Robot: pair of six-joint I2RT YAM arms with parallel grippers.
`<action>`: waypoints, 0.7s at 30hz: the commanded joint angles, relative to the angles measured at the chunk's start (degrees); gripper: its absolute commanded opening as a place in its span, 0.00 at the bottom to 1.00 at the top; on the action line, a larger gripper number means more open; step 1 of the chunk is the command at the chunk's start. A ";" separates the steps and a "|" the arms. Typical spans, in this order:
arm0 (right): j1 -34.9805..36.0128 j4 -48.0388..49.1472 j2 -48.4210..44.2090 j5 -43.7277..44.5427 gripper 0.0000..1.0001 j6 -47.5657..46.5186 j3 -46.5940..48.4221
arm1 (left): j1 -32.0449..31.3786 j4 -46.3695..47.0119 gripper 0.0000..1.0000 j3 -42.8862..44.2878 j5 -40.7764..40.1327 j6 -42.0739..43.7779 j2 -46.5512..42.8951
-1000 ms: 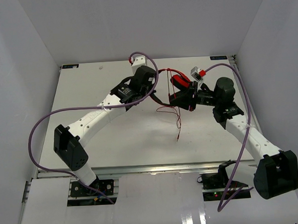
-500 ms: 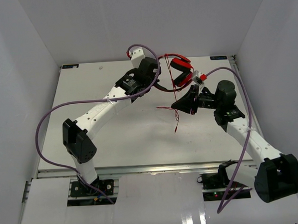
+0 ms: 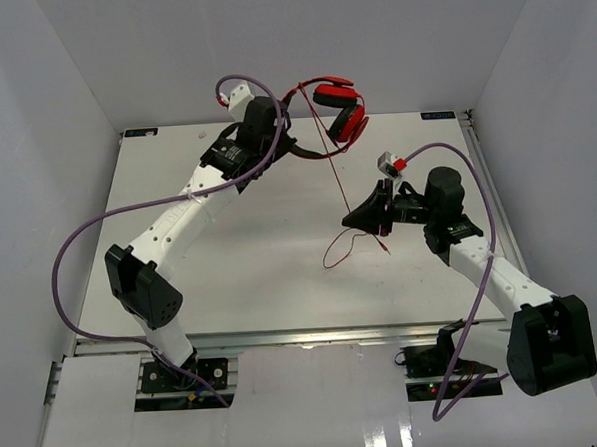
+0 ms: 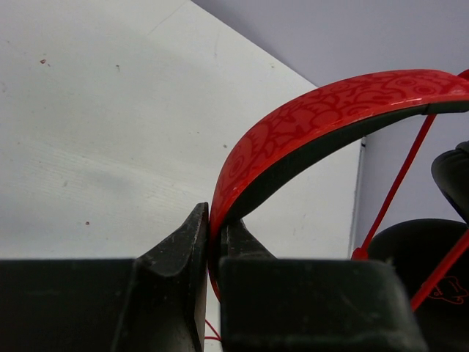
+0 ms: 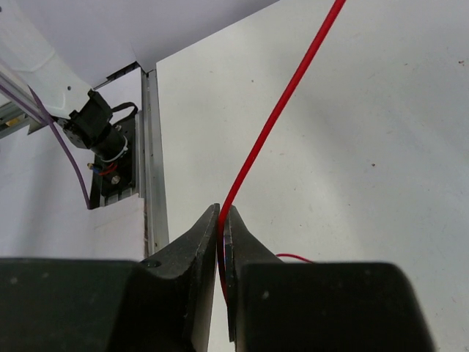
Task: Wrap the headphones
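The red headphones hang in the air above the table's far edge. My left gripper is shut on the headband, red outside and black inside; black ear pads show at the right of the left wrist view. The thin red cable runs taut from the headphones down to my right gripper, which is shut on it above mid-table. Beyond the grip the cable's loose end hangs in a small loop.
The white table is walled by white panels at the back and sides. Purple robot cables arc beside each arm. The table's metal edge rail and a black fitting show in the right wrist view.
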 commanded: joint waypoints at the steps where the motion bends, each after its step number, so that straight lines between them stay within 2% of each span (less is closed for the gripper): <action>1: 0.27 -1.62 1.71 -2.20 0.12 -4.99 0.05 | 2.17 5.90 0.00 4.95 3.07 -3.75 -8.79; 7: -0.45 -4.12 3.33 -0.87 0.12 -9.67 0.24 | 3.47 5.77 0.00 4.20 6.11 -0.69 -14.17; 12: -1.77 -6.40 6.28 1.69 0.11 -14.29 1.68 | 3.49 5.67 0.00 -0.27 8.66 0.75 -19.22; 21: -2.89 -10.84 9.01 15.12 0.10 -20.68 6.54 | 3.49 3.97 0.00 -7.31 16.06 2.60 -24.84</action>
